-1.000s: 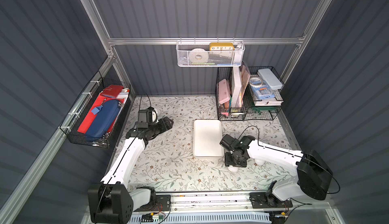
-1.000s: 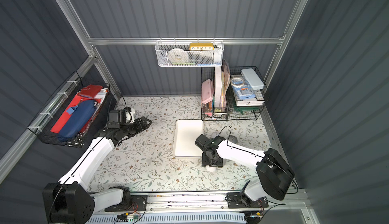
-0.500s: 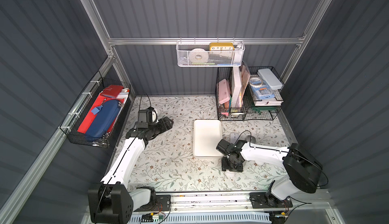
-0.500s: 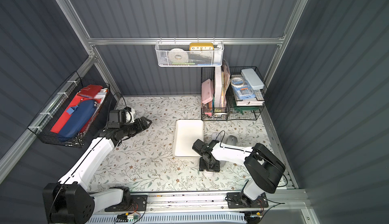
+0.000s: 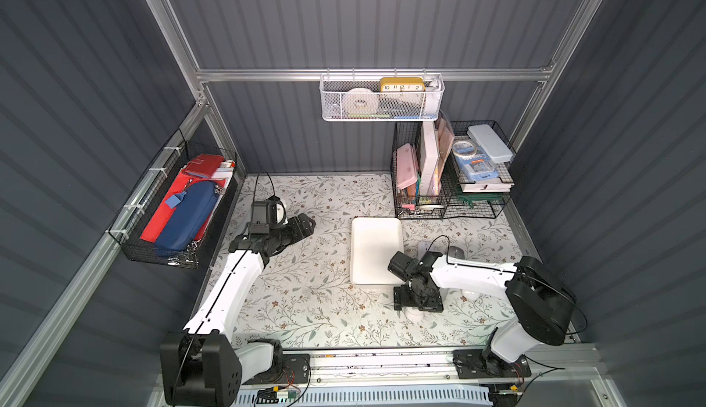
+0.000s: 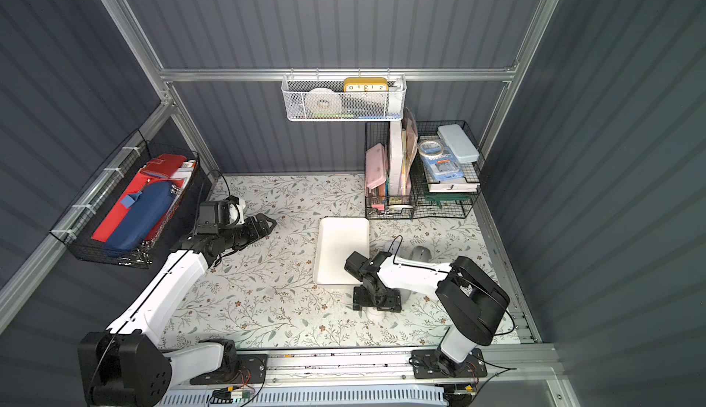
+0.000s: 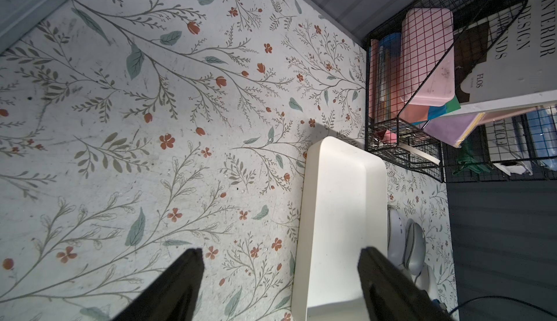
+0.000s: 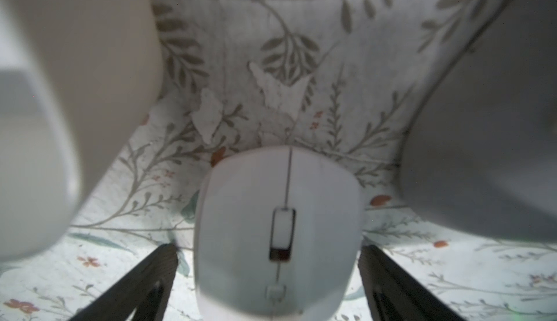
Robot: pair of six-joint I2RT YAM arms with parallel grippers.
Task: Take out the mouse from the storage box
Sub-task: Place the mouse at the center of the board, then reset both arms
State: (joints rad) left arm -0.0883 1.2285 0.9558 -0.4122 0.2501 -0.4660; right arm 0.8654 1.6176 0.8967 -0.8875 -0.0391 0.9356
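The storage box (image 5: pixel 376 241) (image 6: pixel 340 241) (image 7: pixel 340 208), a shallow white tray, lies mid-table and looks empty. A white mouse (image 8: pixel 277 214) with a scroll wheel rests on the floral table just past the box's near right corner; only a sliver of the mouse (image 5: pixel 416 312) (image 6: pixel 378 314) shows under the wrist. My right gripper (image 8: pixel 269 253) (image 5: pixel 418 302) (image 6: pixel 376 300) points down over it, open, jaws standing clear on both sides. My left gripper (image 5: pixel 307 223) (image 6: pixel 269 221) (image 7: pixel 280 253) hovers open and holds nothing, left of the box.
Four more mice, white (image 5: pixel 423 248) and grey ones (image 5: pixel 454 251) (image 6: pixel 420 252), lie right of the box. Black wire baskets (image 5: pixel 450 172) stand at the back right, a white mesh basket (image 5: pixel 382 99) hangs on the rail, another black basket (image 5: pixel 172 210) on the left wall.
My right gripper came a little toward the table's front edge and lower, then its jaws sprang open, leaving the white mouse on the table. The left arm stayed put.
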